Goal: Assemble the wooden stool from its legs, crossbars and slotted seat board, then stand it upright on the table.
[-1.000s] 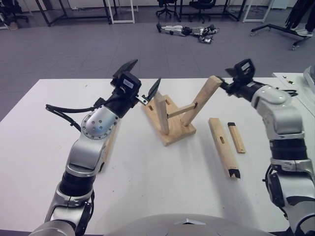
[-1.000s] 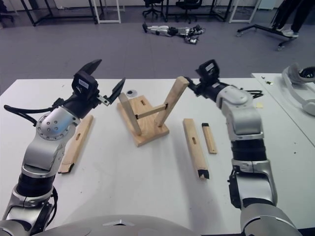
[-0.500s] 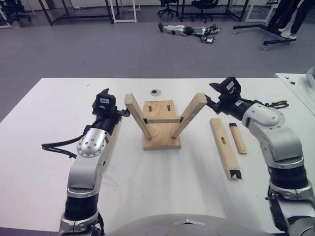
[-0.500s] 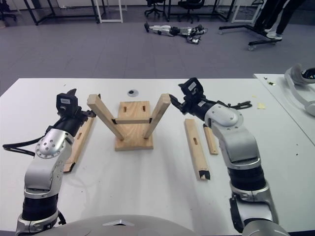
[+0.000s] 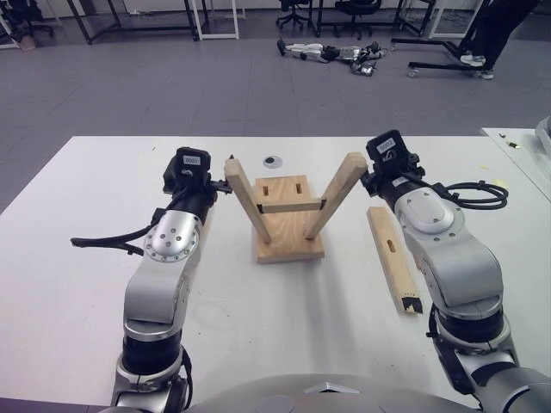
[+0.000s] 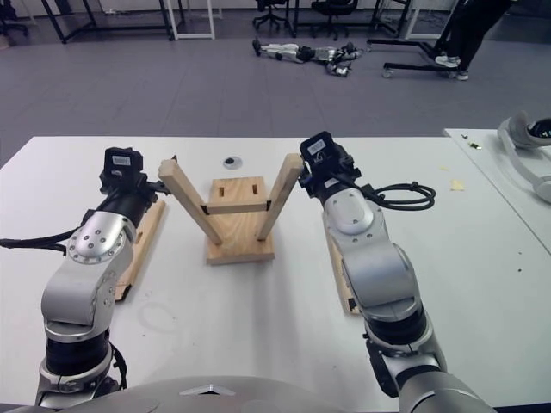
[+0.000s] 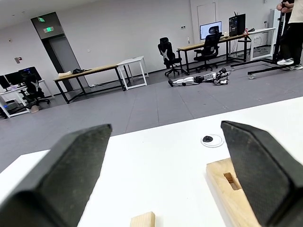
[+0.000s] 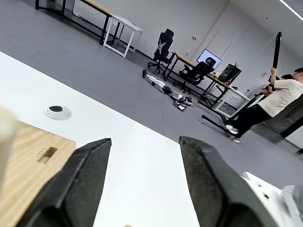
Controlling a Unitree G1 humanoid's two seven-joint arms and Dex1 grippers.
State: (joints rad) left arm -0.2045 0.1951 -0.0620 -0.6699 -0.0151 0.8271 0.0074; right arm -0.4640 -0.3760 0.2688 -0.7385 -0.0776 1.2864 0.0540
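The slotted seat board (image 5: 288, 234) lies flat on the white table (image 5: 77, 258). Two legs rise from it in a V, the left leg (image 5: 248, 200) and the right leg (image 5: 335, 194), joined by a crossbar (image 5: 291, 206). My left gripper (image 5: 220, 183) is open beside the top of the left leg; in the left wrist view its fingers (image 7: 78, 163) stand wide apart, with a loose leg's end (image 7: 143, 220) in view between them. My right gripper (image 5: 367, 178) is open at the top of the right leg, its fingers (image 8: 208, 179) spread above the table right of the seat board (image 8: 26, 158).
A loose leg (image 5: 393, 261) lies right of the board, partly under my right arm. Another loose leg (image 6: 138, 245) lies under my left arm. A round grommet (image 5: 273, 161) sits behind the board. A black cable (image 5: 472, 194) trails to the right, near a white headset (image 6: 529, 163).
The half-built stool has turned from a skewed pose to face me squarely. My left gripper came down beside the left leg's top. My right forearm swung in over the loose parts.
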